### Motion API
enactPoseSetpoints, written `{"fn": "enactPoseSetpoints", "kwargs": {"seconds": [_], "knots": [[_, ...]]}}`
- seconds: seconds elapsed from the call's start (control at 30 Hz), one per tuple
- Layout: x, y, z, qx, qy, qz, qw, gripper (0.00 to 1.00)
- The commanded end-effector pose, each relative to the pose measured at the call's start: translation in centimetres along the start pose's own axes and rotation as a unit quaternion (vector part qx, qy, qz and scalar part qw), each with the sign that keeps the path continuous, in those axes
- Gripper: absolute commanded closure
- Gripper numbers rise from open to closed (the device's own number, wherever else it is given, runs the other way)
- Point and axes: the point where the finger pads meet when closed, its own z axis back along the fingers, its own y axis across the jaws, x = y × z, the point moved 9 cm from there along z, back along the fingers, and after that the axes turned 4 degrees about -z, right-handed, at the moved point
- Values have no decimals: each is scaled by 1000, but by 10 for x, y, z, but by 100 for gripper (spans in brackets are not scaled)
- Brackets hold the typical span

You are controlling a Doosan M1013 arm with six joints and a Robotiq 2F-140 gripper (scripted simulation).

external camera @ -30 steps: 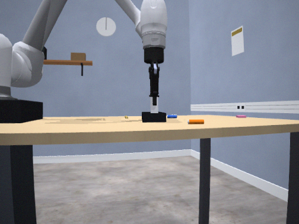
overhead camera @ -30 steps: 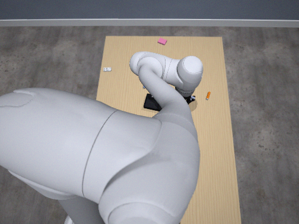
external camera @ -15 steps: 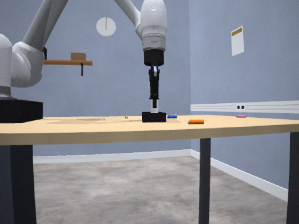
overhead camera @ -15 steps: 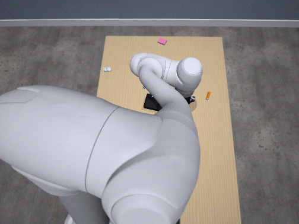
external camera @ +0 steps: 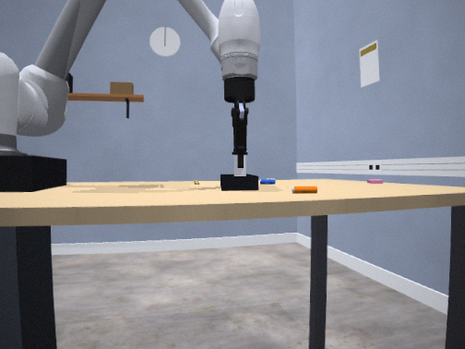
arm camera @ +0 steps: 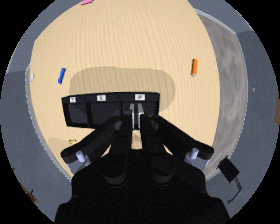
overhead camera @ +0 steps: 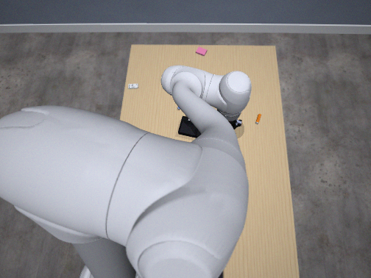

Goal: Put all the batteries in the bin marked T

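Observation:
A blue battery [external camera: 268,181] [arm camera: 61,76] lies on the table beyond the left part of the bin row. An orange battery [overhead camera: 258,118] [external camera: 304,189] [arm camera: 194,66] with a pale end lies right of the row. The black bin marked T [overhead camera: 181,129] [arm camera: 67,100] is the left one of three in a row. It looks empty and dark inside. My gripper [external camera: 240,170] [arm camera: 135,109] is slightly open, pointing down, with its pale fingertips low at the right-hand bin [external camera: 231,185] [arm camera: 154,98]. I see nothing between them. In the top view the arm hides the fingertips.
A pink block [overhead camera: 201,51] [external camera: 375,181] [arm camera: 87,2] lies at the table's far edge. A small white piece [overhead camera: 132,86] [arm camera: 32,77] lies near the left edge. A small brass-coloured thing [external camera: 196,183] [arm camera: 72,141] lies near the T bin, on the robot's side. The middle bin [arm camera: 111,98] adjoins both others.

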Motion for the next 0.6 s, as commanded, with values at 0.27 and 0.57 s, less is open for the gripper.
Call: {"fn": "enactPoseSetpoints", "kwargs": {"seconds": [0.27,0.57], "knots": [[0,0,1,0,1,0,1000,85],[0,0,3,0,1,0,1000,85]]}}
